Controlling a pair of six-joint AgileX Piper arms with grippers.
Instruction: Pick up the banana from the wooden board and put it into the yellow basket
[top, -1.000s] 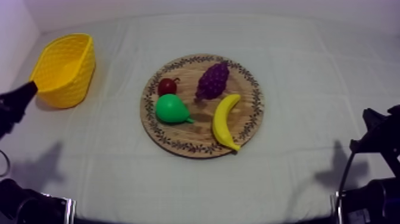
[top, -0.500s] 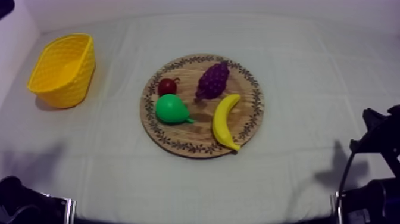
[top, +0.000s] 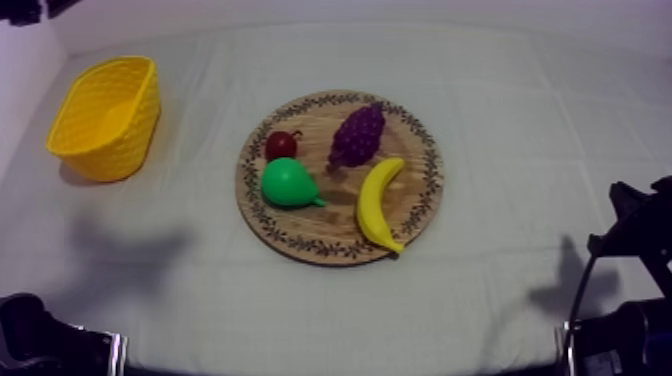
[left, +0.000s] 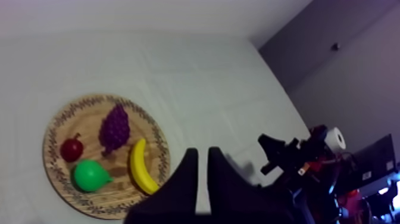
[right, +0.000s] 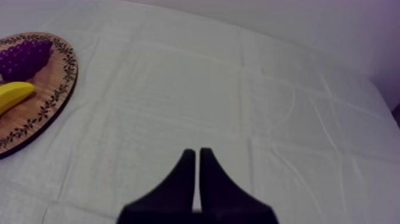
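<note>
- The banana (top: 378, 203) lies flat on the wooden board (top: 318, 228), out toward the rim on the right arm's side. Nobody's got it: nothing touches it.
- Its upper end sits just beside the grapes (top: 357, 134). The pear (top: 288, 183) is across a strip of bare wood, with the small red fruit (top: 281, 145) right behind the pear. All four fruits are on the board.
- Over to the yellow basket (top: 108, 117): it stands well apart from the board, off on the left arm's side of the worktop (top: 520, 120). From what the top view shows of its inside, there's nothing in it.
- Now the left claw (left: 201, 152): clenched, its fingers pressed into a narrow wedge with nothing between them. It looks down on the board from high up, well clear of the banana.
- The right claw (right: 195, 154) is clenched too and holds nothing. It sits over bare cloth, with the board's edge, the banana tip and the grapes off to one side.
- So, the score: by my reading nothing of the job is done yet. No grasp, no lift, no carry, no drop.
- What's left is the whole run. A claw has to spread its fingers, come down on the banana, close round it, lift it off the board, cross to the basket and let go inside.
- My call is that the left arm takes it, since the basket is on its side.
</note>
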